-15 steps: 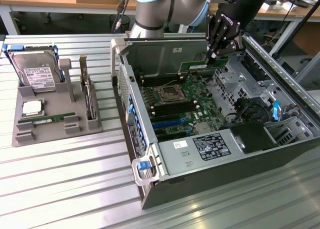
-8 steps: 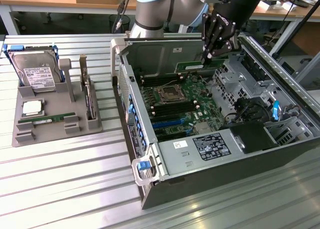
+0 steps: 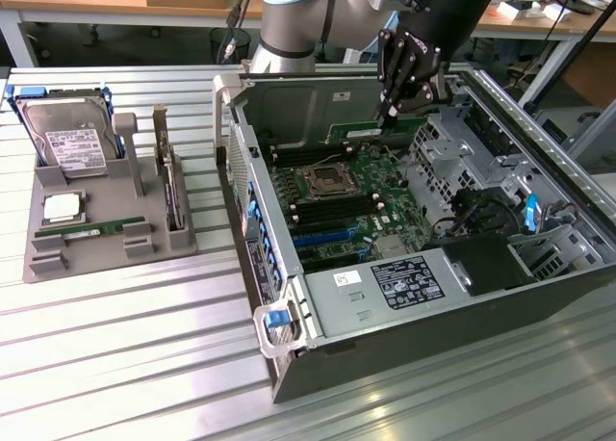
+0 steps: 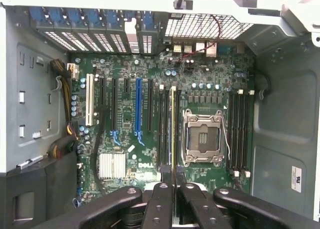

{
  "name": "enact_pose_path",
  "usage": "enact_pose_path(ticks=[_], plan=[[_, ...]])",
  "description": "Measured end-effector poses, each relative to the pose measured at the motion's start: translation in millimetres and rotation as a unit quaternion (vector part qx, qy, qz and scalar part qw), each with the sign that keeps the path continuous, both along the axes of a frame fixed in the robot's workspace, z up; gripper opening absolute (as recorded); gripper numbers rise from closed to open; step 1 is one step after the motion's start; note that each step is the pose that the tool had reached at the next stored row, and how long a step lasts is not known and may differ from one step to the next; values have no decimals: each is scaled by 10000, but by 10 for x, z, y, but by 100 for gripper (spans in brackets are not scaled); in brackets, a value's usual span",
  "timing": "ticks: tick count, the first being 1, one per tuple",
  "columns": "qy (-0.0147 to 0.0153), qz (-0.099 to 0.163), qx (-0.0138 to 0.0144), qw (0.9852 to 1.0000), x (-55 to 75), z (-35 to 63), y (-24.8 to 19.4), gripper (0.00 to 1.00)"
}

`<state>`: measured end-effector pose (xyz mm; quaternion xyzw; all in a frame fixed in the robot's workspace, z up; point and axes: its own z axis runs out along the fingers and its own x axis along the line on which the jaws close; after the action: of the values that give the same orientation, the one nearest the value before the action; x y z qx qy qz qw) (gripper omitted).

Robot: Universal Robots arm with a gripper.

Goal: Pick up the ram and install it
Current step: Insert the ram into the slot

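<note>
The ram (image 3: 371, 131) is a thin green stick hanging level over the motherboard (image 3: 351, 205) inside the open computer case (image 3: 289, 220). My gripper (image 3: 390, 116) is shut on its upper edge. In the wrist view the ram (image 4: 173, 124) appears edge-on as a narrow line running out from between my fingertips (image 4: 164, 181); the gripper (image 4: 173, 178) grips it from both sides. It lies along the black memory slots (image 4: 163, 124) beside the CPU socket (image 4: 202, 138). It does not touch a slot.
A grey holder tray (image 3: 96, 253) at the exterior view's left carries a hard drive (image 3: 67, 138), a square silver processor (image 3: 63, 207), another green memory stick (image 3: 87, 231) and an upright card (image 3: 169, 186). Drive cages (image 3: 462, 147) and a power supply (image 3: 399, 287) crowd the case.
</note>
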<state>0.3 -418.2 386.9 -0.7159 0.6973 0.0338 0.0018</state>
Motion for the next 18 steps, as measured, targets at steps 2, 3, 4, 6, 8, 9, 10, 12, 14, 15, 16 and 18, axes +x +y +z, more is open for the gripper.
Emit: enact_pose_path(ticks=[2,3,4,6,8,9,10,12,14,15,16,18], plan=[[0,0,0,10000,-8,-12,0,12],[0,0,0,10000,-15,-24,0,12],[0,0,0,10000,-21,-34,0,12],[0,0,0,10000,-27,-44,0,12],[0,0,0,10000,-33,-59,0,12],[0,0,0,10000,-39,-72,0,12],[0,0,0,10000,-40,-76,0,12],[0,0,0,10000,-46,-89,0,12],[0,0,0,10000,-51,-106,0,12],[0,0,0,10000,-53,-113,0,12],[0,0,0,10000,-56,-124,0,12],[0,0,0,10000,-58,-137,0,12]])
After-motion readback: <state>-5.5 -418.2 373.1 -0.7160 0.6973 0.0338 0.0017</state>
